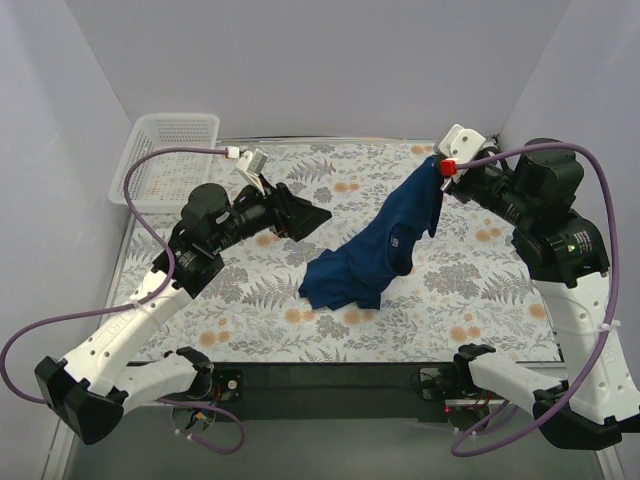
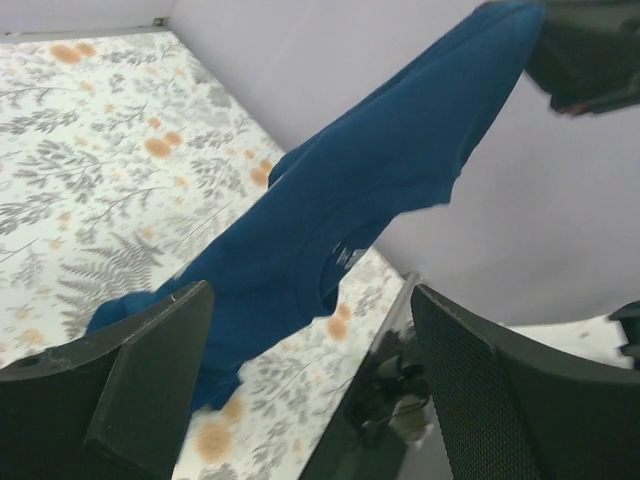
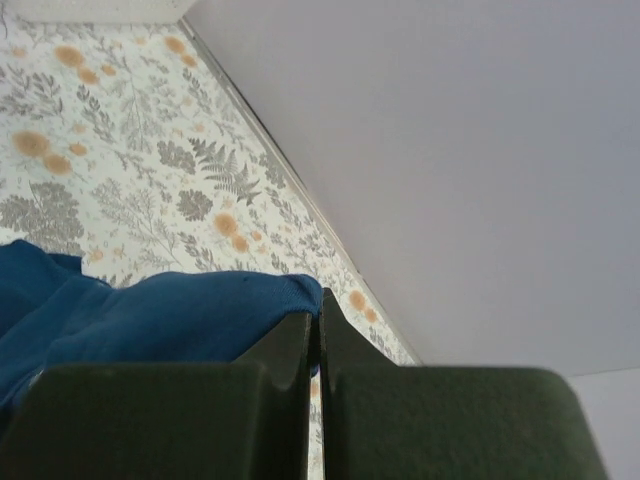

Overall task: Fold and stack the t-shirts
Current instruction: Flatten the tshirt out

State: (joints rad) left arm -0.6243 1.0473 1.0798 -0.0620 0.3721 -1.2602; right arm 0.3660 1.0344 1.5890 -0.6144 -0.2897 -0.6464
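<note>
Right tool (image 1: 445, 172) clenched on navy blue cotton t-shirt (image 1: 385, 245), one end held above floral worktop (image 1: 250, 310); left tool (image 1: 318, 216) released.

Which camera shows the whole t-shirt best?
Top external: the whole t-shirt, from the corner in the right gripper down to the heap on the table. Left wrist shows the hanging part and collar; right wrist only the pinched edge.

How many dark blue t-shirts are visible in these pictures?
1. The navy blue cotton t-shirt hangs from the shut right gripper at far right, its lower part bunched on the floral table. Another could hide inside the bunch.
</note>
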